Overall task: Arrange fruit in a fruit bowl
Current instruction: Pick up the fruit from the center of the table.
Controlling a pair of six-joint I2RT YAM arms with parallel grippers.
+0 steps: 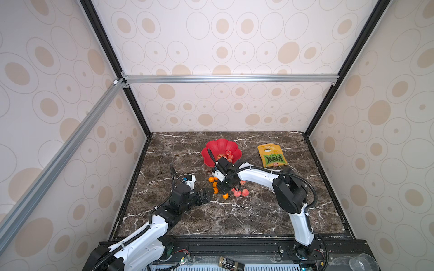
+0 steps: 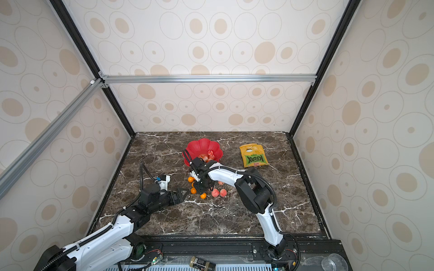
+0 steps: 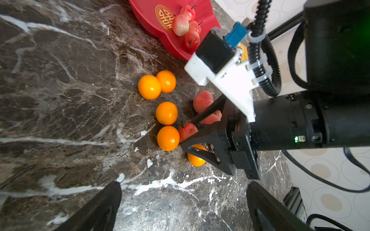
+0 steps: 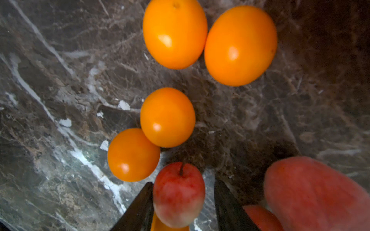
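The red flower-shaped fruit bowl [image 1: 220, 142] [image 2: 202, 142] [image 3: 148, 18] stands at the back middle with several small red fruits [image 1: 229, 154] [image 3: 181, 25] inside. In front of it, orange fruits [image 1: 211, 179] [image 3: 149, 87] [image 4: 168, 118] and pink peach-like fruits [image 1: 237, 193] [image 4: 312, 192] lie on the marble. My right gripper [image 1: 224, 187] [image 2: 202, 186] [image 3: 188, 133] [image 4: 183, 184] points down, its jaws straddling a small red stemmed fruit [image 4: 178, 200]. One finger touches it and a gap shows at the other. My left gripper [image 1: 209, 196] [image 2: 183, 193] [image 3: 185, 186] hovers open and empty just left of the pile.
A yellow-green snack bag [image 1: 272, 156] [image 2: 254, 156] lies to the right of the bowl. A dark bottle [image 1: 231, 262] and a clear cup [image 1: 362, 262] sit off the table at the front rail. Walls enclose the marble top on three sides.
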